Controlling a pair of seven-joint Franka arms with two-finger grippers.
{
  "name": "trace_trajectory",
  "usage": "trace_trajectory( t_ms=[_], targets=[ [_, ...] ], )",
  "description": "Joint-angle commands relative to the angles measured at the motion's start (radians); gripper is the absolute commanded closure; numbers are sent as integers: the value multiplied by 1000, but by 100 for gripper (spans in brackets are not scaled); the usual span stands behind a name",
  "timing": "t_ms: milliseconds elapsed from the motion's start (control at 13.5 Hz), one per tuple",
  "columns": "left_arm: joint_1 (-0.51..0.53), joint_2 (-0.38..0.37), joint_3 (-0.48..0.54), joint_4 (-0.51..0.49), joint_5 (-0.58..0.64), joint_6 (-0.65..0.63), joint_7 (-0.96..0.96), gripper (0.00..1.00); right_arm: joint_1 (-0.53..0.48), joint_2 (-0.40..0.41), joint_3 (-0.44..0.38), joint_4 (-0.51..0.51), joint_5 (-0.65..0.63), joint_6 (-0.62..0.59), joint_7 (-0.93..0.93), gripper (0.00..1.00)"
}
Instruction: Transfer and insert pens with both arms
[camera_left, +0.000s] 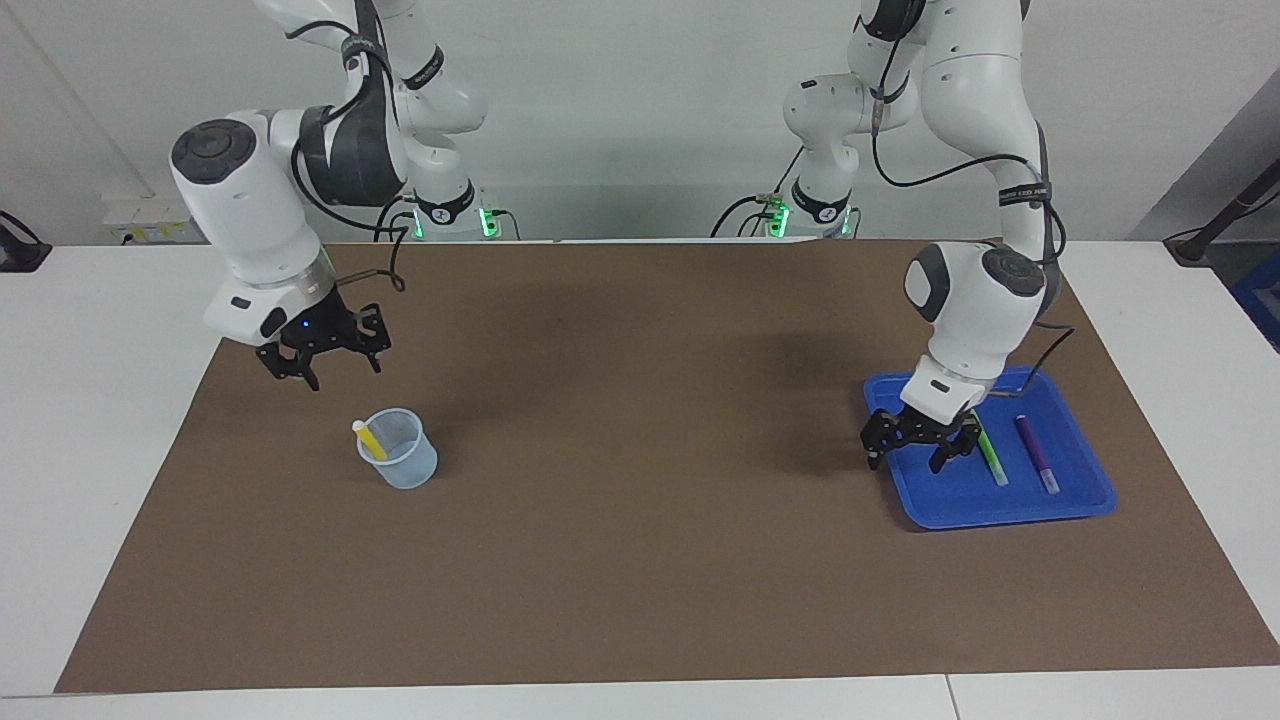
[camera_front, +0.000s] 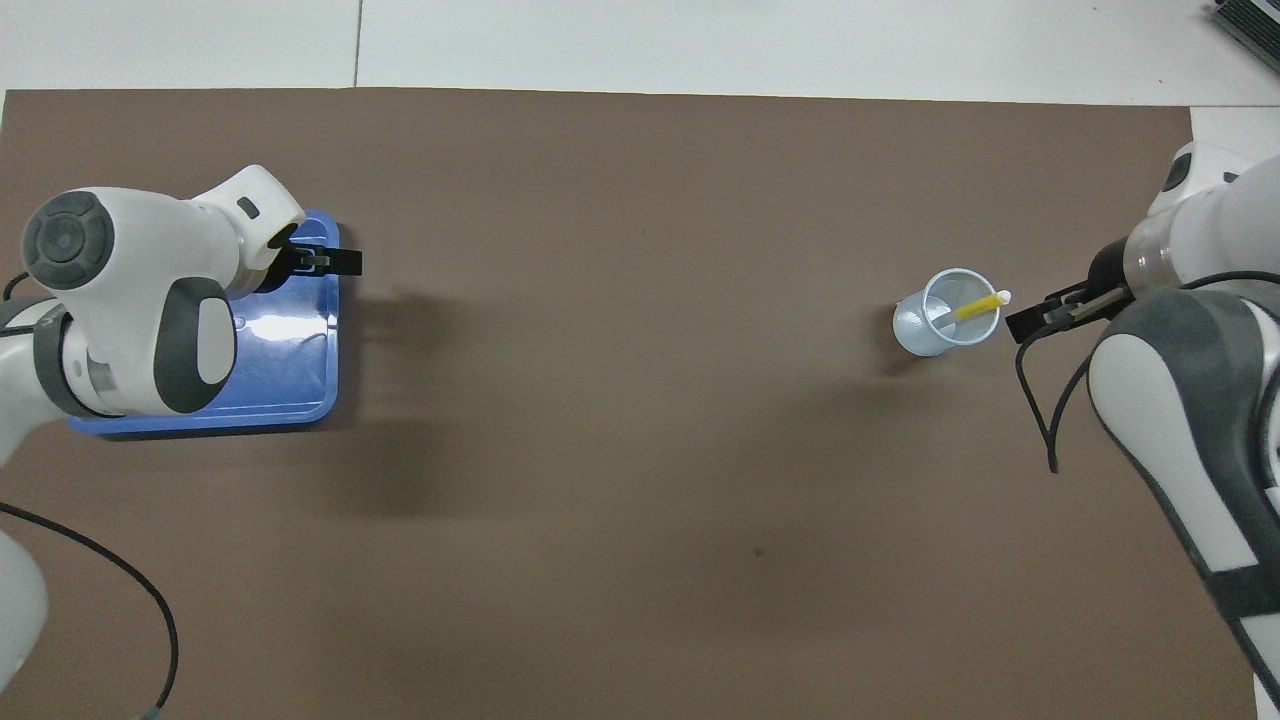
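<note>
Bare brown mat (camera_left: 640, 480) between cup (camera_left: 400, 462) and blue tray (camera_left: 1000, 505), unobstructed passage

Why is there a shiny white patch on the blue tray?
In the overhead view, room light glares off the blue tray, whitening its floor beside the left arm. In the facing view the same tray shows plain blue, with only a tiny glint near its rim.

The yellow pen (camera_left: 371, 437) is sitting tilted in the clear cup (camera_left: 400, 463), whitish tip poking over the rim, at the right arm's end of the surface. The green pen (camera_left: 989, 455) and purple pen (camera_left: 1036, 454) lie flat side by side in the blue tray (camera_left: 1000, 503), not touching.
</note>
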Motion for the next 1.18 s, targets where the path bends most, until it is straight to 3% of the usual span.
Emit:
trace_trajectory(
  t_ms=[0,222,370,739,1035,1109],
  targets=[
    [49,9,-7,28,18,1,51,0,-17,-62,7,10,55,-94,17,18],
    [82,15,-7,67,18,-57,52,0,-41,-104,7,19,56,-168,11,16],
    [105,50,-8,160,18,-210,57,0,-51,-102,5,47,55,-194,17,0],
    [160,110,-10,217,68,-270,60,1,-35,-105,11,52,52,-201,83,0],
    [174,110,-7,202,65,-277,58,2,-43,-118,11,70,41,-253,97,0],
    [181,107,-8,182,65,-272,58,6,-43,-122,11,66,44,-256,100,0]
  ],
)
